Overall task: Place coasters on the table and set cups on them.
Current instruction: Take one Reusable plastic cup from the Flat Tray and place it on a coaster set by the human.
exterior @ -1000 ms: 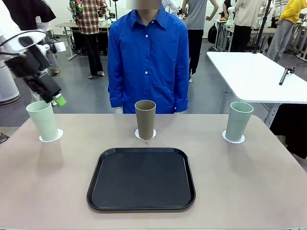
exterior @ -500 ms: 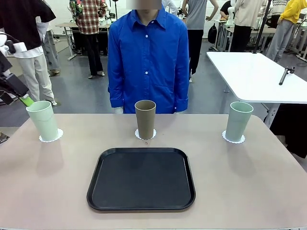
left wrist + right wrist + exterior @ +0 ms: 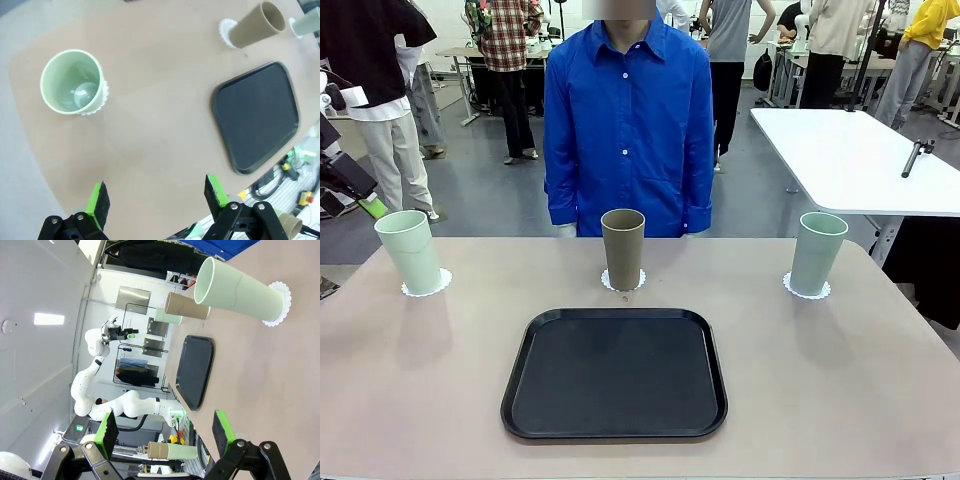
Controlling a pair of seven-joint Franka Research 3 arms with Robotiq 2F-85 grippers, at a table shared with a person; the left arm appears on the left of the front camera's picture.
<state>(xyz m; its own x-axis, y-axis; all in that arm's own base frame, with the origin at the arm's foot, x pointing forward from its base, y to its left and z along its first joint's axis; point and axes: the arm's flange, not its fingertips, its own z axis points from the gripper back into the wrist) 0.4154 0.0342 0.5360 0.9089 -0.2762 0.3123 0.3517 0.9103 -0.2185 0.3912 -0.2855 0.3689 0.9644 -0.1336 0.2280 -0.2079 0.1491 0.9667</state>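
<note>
Three cups stand upright on the table, each on its own white scalloped coaster. A mint cup on a coaster is at the far left, a tan-brown cup on a coaster is at the far middle, and a mint cup on a coaster is at the far right. My left gripper hangs at the picture's left edge, up and to the left of the left cup. In its wrist view the left gripper is open and empty, high above that cup. My right gripper is open and empty, well back from the right cup.
A black tray lies empty in the middle of the table, in front of the brown cup. A person in a blue shirt stands at the far edge, hands out of sight. A white table stands behind on the right.
The left arm has pulled back from above the left cup to the picture's left edge, then held almost still. The cups and coasters have not moved.
</note>
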